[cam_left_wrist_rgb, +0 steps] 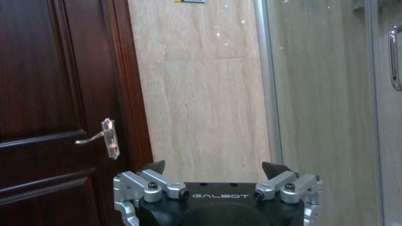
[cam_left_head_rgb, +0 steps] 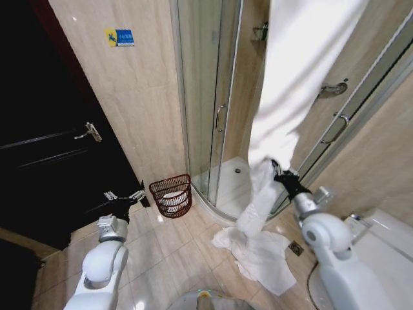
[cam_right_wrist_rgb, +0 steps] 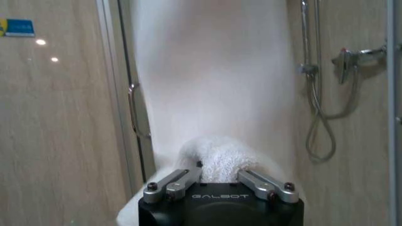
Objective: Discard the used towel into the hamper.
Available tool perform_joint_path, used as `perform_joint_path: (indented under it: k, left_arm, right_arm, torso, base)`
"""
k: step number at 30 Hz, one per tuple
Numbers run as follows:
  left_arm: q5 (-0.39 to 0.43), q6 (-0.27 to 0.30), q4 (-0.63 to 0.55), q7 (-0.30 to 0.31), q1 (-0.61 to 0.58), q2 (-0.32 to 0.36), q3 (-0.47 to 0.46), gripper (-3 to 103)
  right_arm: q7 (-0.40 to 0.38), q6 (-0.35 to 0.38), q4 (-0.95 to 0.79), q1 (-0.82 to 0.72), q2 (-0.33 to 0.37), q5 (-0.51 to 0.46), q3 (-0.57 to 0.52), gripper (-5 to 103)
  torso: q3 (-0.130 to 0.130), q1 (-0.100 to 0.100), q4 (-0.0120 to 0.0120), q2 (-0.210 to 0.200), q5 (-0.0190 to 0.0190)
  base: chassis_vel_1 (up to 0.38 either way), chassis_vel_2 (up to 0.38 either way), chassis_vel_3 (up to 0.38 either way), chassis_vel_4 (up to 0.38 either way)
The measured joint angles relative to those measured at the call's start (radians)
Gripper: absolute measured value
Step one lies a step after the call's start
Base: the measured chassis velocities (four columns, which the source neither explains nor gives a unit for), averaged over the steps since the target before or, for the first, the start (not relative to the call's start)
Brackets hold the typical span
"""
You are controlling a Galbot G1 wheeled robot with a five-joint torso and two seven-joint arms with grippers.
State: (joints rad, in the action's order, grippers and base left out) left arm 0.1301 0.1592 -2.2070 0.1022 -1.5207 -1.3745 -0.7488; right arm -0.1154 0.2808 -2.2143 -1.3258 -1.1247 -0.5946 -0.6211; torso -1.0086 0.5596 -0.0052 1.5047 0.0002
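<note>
Hamper (cam_left_head_rgb: 171,195) standing by the wall, holding something white; right gripper (cam_right_wrist_rgb: 220,175) is clamping the towel (cam_left_head_rgb: 293,77); left gripper (cam_left_wrist_rgb: 214,170) is hovering open, empty.

The hamper (cam_left_head_rgb: 171,195), a little dark red-brown basket, sits upright on the tile floor by the shower door. The white towel (cam_left_head_rgb: 284,110) hangs down long, its end heaped on the floor.

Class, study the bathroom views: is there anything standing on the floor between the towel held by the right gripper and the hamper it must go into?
Nothing visible does. The right gripper is shut on the towel by the shower; bare floor tiles lie between it and the hamper by the wall. The left gripper hovers beside the hamper, not across the path.
</note>
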Motion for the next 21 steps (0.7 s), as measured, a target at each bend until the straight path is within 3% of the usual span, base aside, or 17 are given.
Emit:
perform_joint_path:
  k: [9, 21]
  left_arm:
    - [0.0, 0.0, 0.0, 0.0, 0.0, 0.0, 0.0, 100]
    - [0.0, 0.0, 0.0, 0.0, 0.0, 0.0, 0.0, 100]
  right_arm:
    - [-0.024, -0.001, -0.149, -0.046, -0.016, 0.004, -0.013, 5]
    - [-0.042, 0.001, -0.196, -0.042, -0.001, -0.005, -0.052, 5]
  torso:
    - [0.0, 0.0, 0.0001, 0.0, 0.0]
    - [0.0, 0.0, 0.0002, 0.0, 0.0]
  base:
    - [0.0, 0.0, 0.0, 0.0]
    - [0.0, 0.0, 0.0, 0.0]
